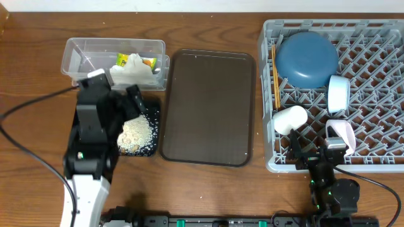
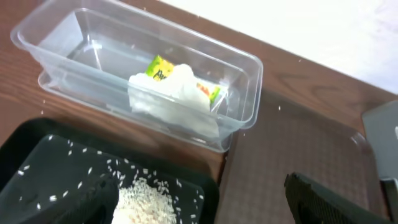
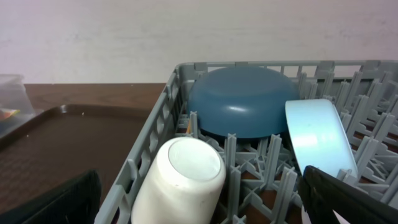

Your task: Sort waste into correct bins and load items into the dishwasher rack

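Note:
The clear tub [image 1: 82, 60] holds the crumpled white napkin [image 1: 134, 74] and the yellow-orange wrapper [image 1: 128, 60]; both also show in the left wrist view, napkin [image 2: 174, 93] and wrapper [image 2: 158, 67]. The black tray [image 1: 150, 107] holds a pile of rice [image 1: 136, 133]. My left gripper [image 1: 126, 104] is open and empty well above the rice [image 2: 146, 202]. The grey rack [image 1: 379, 69] holds the dark-blue upside-down bowl, chopsticks [image 1: 275, 75], light-blue bowl [image 1: 339, 93], a pale cup on its side [image 1: 289, 120] and a white bowl [image 1: 341, 133]. My right gripper [image 1: 315, 156] is open and empty at the rack's near edge, in front of the cup [image 3: 186, 174].
The brown serving tray [image 1: 208, 107] lies between the black tray and the rack, with nothing on it. Loose rice grains are scattered over the black tray's floor [image 2: 37, 180]. The left arm's cable runs off to the table's left side.

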Controlling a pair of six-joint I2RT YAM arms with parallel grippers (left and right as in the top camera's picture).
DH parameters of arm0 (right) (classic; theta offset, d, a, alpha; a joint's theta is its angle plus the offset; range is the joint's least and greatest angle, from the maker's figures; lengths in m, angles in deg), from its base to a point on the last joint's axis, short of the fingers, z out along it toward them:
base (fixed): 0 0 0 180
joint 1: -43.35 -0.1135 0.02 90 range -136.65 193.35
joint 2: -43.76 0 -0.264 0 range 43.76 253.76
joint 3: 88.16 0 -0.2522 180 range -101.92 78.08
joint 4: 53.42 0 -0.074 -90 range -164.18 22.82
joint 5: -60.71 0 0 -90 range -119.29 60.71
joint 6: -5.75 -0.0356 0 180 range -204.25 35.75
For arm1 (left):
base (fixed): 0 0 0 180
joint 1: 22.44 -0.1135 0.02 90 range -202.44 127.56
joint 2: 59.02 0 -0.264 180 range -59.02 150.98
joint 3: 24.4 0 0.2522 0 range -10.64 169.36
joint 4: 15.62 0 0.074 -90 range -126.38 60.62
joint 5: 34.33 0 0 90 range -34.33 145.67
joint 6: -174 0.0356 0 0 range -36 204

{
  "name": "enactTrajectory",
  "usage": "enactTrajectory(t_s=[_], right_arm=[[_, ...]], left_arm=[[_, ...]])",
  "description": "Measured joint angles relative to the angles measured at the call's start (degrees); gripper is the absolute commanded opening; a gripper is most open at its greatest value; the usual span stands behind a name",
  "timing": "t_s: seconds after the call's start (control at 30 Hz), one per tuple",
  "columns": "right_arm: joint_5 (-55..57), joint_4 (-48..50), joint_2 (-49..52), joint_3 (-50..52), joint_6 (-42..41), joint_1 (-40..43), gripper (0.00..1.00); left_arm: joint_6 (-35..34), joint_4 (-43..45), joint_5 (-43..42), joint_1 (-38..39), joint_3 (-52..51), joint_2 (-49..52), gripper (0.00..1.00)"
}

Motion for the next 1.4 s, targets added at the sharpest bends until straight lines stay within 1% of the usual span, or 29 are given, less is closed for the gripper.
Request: enactTrajectory(t_s=[0.23, 0.43, 0.6, 0.7, 0.93, 1.2, 1.4], right_arm=[[0.0, 0.0, 0.0, 0.0, 0.0, 0.0, 0.99], [0.0, 0.0, 0.0, 0.0, 0.0, 0.0, 0.99], [0.0, 0.0, 0.0, 0.0, 0.0, 0.0, 0.99], [0.0, 0.0, 0.0, 0.0, 0.0, 0.0, 0.99], [0.0, 0.0, 0.0, 0.0, 0.0, 0.0, 0.99], [0.0, 0.0, 0.0, 0.0, 0.0, 0.0, 0.99], [0.0, 0.0, 0.0, 0.0, 0.0, 0.0, 0.99]], left_arm=[[4.3, 10.9, 0.0, 0.0, -12.7, -9.1, 0.88], [8.3, 15.7, 0.0, 0.0, -21.0, -16.8, 0.88], [11.2, 17.3, -0.1, 0.0, -26.4, -23.3, 0.88], [14.0, 18.8, -1.3, 0.0, -29.6, -27.2, 0.88], [17.2, 19.4, -2.6, 0.0, -34.6, -34.4, 0.88], [19.1, 20.5, -3.7, 0.0, -40.9, -42.0, 0.88], [19.3, 21.0, -3.9, 0.0, -43.5, -45.1, 0.88]])
